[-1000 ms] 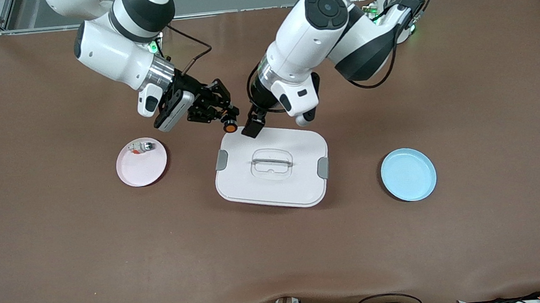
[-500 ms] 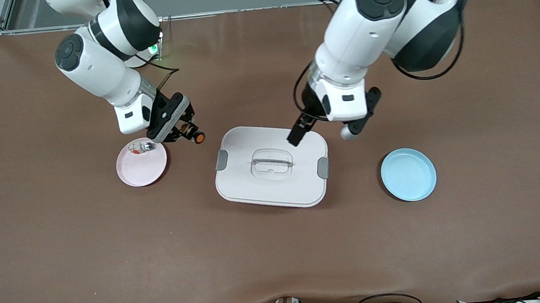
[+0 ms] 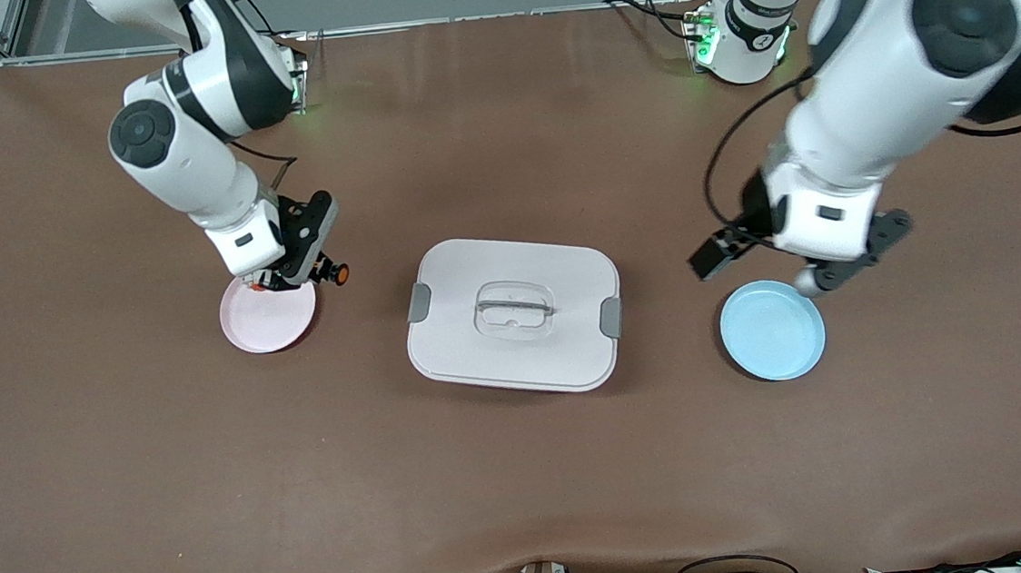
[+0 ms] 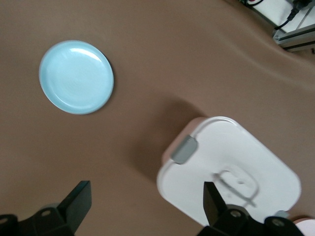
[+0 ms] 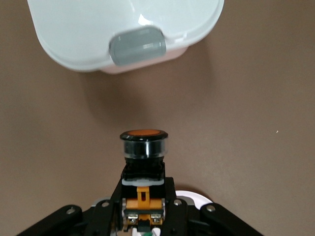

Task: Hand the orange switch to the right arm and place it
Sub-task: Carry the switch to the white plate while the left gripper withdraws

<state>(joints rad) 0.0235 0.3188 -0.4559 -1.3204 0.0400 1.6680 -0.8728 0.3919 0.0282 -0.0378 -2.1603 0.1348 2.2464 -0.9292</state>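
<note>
My right gripper [image 3: 320,270] is shut on the orange switch [image 3: 339,273] and holds it sideways well above the table, at the rim of the pink plate [image 3: 266,324], on the side toward the white box. In the right wrist view the switch [image 5: 144,142] sticks out from between the fingers of my right gripper [image 5: 144,196], its orange face toward the box [image 5: 123,29]. My left gripper [image 3: 760,267] is open and empty, in the air at the edge of the blue plate [image 3: 772,331]. Its fingers [image 4: 76,201] are spread wide.
A white lidded box [image 3: 513,314] with grey latches sits mid-table; it also shows in the left wrist view [image 4: 231,167]. The blue plate [image 4: 76,77] lies toward the left arm's end. A sliver of the pink plate [image 5: 197,198] shows under my right gripper.
My right gripper carried the orange switch from beside the box to the pink plate's rim. My left gripper, open, swung away from the box to the blue plate.
</note>
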